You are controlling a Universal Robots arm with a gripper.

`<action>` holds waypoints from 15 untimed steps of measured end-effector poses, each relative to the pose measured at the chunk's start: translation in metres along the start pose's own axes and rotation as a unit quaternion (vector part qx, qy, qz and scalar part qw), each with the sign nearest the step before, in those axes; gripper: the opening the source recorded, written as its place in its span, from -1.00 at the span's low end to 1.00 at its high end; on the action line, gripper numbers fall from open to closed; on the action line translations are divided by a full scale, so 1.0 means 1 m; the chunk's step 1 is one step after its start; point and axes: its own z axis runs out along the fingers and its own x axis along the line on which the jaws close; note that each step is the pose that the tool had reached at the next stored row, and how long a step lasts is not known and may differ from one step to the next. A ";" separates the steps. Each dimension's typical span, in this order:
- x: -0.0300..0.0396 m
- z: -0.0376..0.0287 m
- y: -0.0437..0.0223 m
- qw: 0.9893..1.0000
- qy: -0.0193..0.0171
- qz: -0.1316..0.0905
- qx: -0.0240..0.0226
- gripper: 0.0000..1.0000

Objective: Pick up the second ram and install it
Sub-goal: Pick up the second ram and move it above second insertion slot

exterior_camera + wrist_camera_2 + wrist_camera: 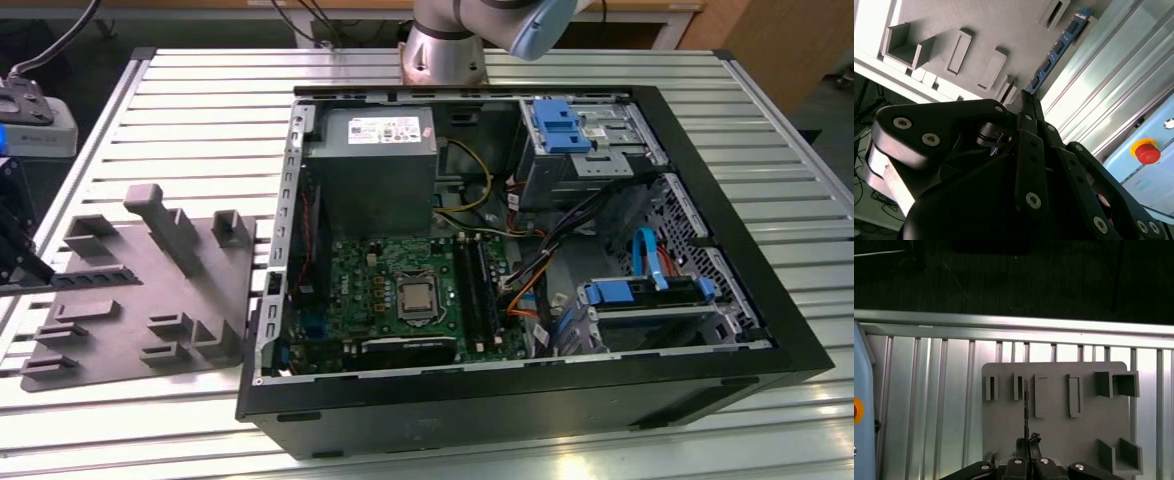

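Grey moulded tray (1054,435) lies beneath the gripper (1027,442), its jaws clamped on the second ram (1025,410); a square, firm hold with no twist seems what this pickup needs

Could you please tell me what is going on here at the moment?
The arm's pincer is closed on one end of the second ram, a blue stick with black chips, over the grey moulded tray. I cannot tell whether it is clear of the tray. The open computer case stands beside the tray.
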 end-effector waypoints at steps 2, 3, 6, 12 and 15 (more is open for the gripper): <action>0.0000 -0.0015 0.0001 1.000 0.000 0.000 0.000 -0.76; -0.0001 -0.0023 0.0001 1.000 0.000 0.000 0.000 -0.76; -0.0001 -0.0047 0.0002 1.000 0.000 0.000 0.000 -0.76; -0.0003 -0.0097 0.0005 1.000 0.000 0.000 0.000 -0.76; -0.0003 -0.0121 0.0006 1.000 0.000 0.000 0.000 -0.76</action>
